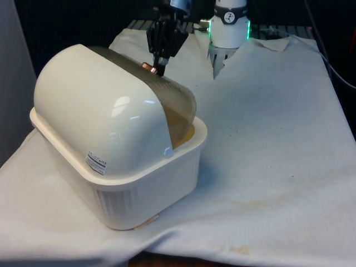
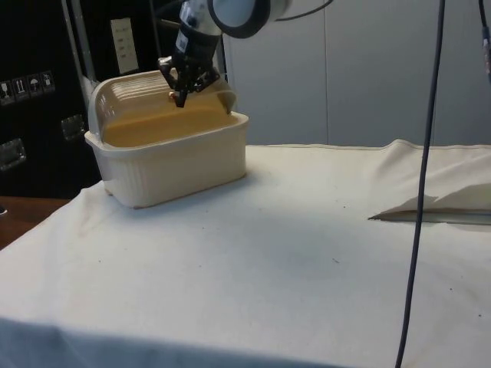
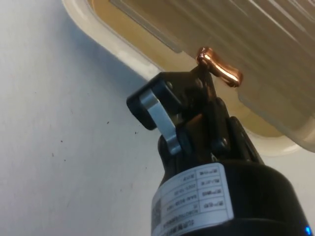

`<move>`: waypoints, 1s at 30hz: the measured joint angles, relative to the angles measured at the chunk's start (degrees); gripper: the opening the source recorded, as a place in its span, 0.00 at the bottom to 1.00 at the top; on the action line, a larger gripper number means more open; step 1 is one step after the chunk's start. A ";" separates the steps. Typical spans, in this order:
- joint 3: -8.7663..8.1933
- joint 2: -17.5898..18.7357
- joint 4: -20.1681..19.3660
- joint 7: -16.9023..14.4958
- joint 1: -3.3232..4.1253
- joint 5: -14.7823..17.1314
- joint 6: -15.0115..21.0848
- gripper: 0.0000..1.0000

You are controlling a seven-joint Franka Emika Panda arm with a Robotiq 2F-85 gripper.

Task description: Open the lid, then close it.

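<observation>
Pincer (image 1: 160,68) points down from above, clenched on the lid's copper knob (image 1: 148,66)

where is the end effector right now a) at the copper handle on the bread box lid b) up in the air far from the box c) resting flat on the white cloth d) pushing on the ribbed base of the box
a: the end effector sits right at the copper handle on the translucent lid of the bread box, with the lid partly rolled back.
</observation>
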 measured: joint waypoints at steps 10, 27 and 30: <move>-0.69 -0.17 1.55 0.17 0.00 0.00 -0.11 0.00; -1.95 0.46 4.41 0.17 -0.06 0.00 -0.23 0.00; -2.12 0.69 4.81 0.34 -0.06 0.00 -0.17 0.00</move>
